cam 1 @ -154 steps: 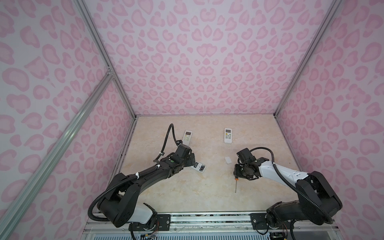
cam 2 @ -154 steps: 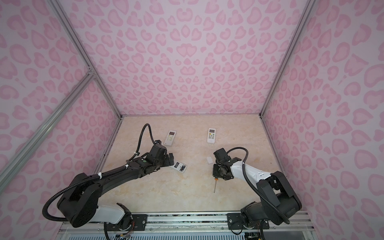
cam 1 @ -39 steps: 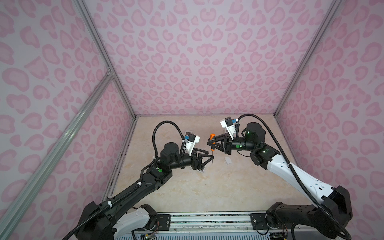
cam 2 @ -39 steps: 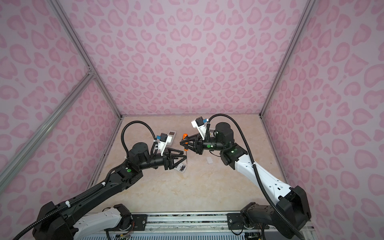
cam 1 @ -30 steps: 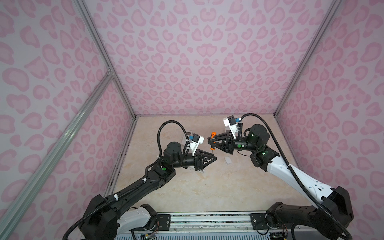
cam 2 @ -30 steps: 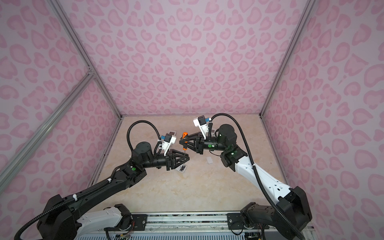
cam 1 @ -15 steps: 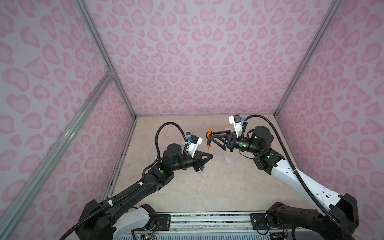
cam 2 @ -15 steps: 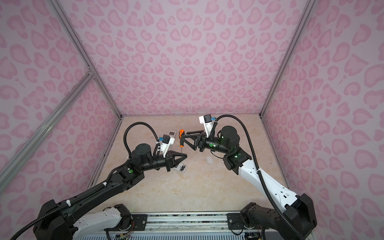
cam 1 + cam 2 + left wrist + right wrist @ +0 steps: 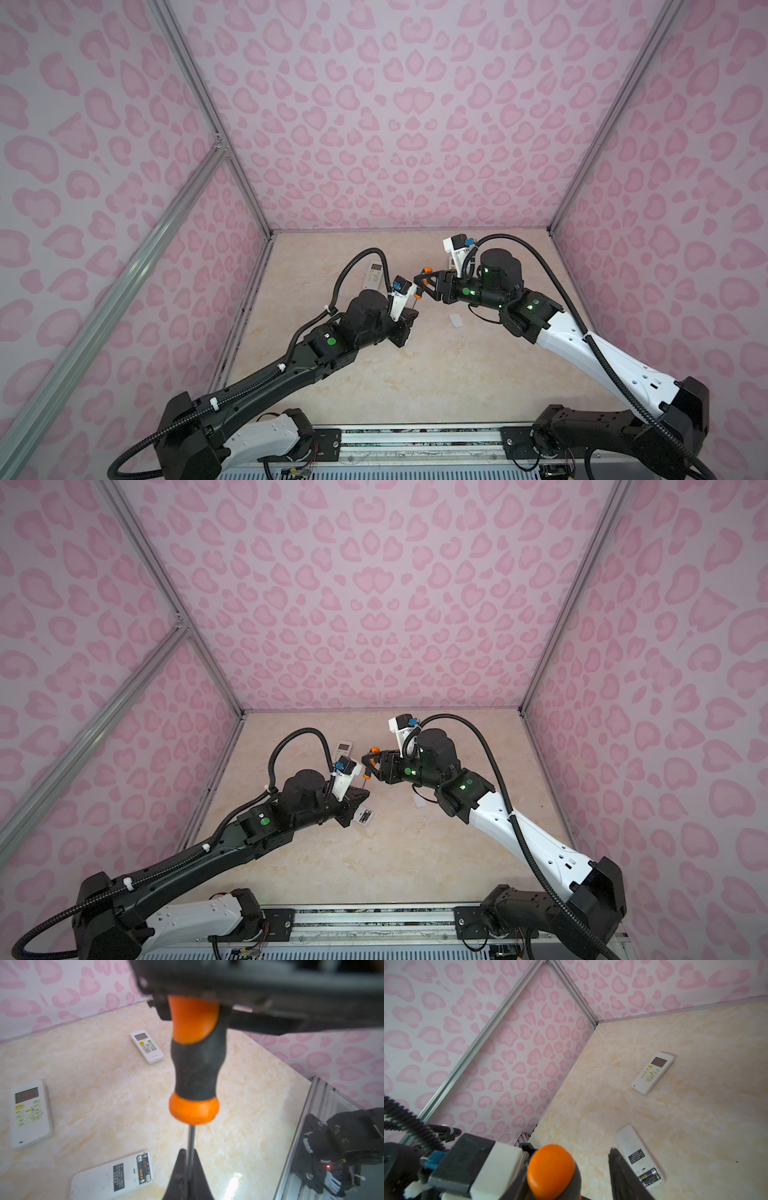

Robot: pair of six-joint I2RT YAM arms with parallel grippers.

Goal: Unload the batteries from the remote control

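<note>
Now the left tool [image 9: 188, 1159] pinches the screwdriver [image 9: 195, 1068] shaft; right tool [image 9: 423, 283] gapes around its handle.

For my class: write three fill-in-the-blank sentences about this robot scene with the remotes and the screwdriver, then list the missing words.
1. The left pincer is shut on the metal ____ of the screwdriver.
2. The open remote lies face ____ on the table.
3. Its uncovered bay holds ____ batteries.

Missing words: shaft; down; two.
</note>
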